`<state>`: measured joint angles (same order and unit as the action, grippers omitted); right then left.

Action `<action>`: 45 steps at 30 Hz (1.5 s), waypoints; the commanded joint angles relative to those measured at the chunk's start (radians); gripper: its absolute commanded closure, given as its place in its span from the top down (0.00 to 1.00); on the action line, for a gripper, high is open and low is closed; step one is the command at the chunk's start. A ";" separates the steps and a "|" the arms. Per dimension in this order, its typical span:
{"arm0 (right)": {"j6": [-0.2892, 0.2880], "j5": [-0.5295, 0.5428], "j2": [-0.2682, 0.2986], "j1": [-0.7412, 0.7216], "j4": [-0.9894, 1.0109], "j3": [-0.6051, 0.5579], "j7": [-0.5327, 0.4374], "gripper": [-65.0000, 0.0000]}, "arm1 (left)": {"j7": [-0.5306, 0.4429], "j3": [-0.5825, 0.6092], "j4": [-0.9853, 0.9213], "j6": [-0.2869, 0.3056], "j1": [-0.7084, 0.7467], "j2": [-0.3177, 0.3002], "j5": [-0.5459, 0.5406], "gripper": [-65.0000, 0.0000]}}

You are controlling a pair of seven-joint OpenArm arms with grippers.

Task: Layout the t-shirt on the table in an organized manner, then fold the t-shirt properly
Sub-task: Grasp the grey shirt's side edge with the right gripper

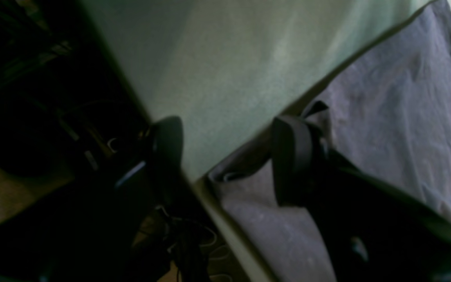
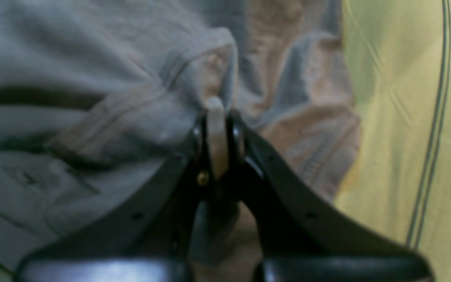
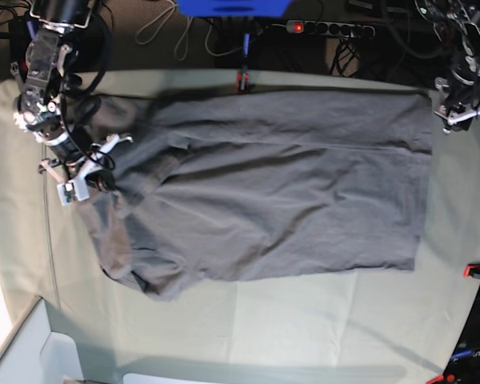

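I am seeing the t-shirt, soft grey cotton, lying mostly flat and creased across the pale green cloth of the table. At the scene's left, my right gripper is pinching a bunched fold of the rumpled shirt fabric between closed fingers. At the far right corner, my left gripper is hanging with its dark fingers spread, holding nothing, one over the shirt's hem.

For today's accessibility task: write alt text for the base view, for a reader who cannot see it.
A grey t-shirt lies spread across a table covered in pale green cloth. The right gripper, at the picture's left, pinches the shirt's bunched edge; the left gripper is at the shirt's opposite corner, at the far right.
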<state>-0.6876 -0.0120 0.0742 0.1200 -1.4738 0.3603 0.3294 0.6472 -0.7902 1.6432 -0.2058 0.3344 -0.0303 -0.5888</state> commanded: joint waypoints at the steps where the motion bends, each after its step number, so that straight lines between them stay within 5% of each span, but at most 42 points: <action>1: -0.011 0.014 0.006 -0.007 -0.015 0.003 -0.023 0.00 | -0.014 -0.002 0.021 0.003 -0.002 -0.012 -0.001 0.53; 9: -0.011 0.011 0.009 -0.009 -0.020 -0.037 -0.025 0.07 | -0.014 -0.004 0.021 0.003 -0.002 -0.012 -0.001 0.53; 23: -0.011 0.013 -0.009 -0.044 -0.021 0.069 -0.025 0.02 | -0.014 -0.004 0.021 0.004 0.001 -0.013 -0.001 0.53; 38: -0.011 0.013 -0.009 -0.081 -0.015 0.061 -0.019 0.02 | -0.014 -0.004 0.012 0.004 -0.004 -0.012 0.000 0.54; 45: -0.011 0.013 -0.006 -0.073 -0.021 0.065 -0.020 0.29 | -0.013 0.005 0.009 0.004 -0.033 -0.004 0.005 0.73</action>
<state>-0.6876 -0.0193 0.0559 0.0586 -1.4746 0.4221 0.3332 0.6476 -0.7826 1.6375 -0.2062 0.3027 -0.0242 -0.5823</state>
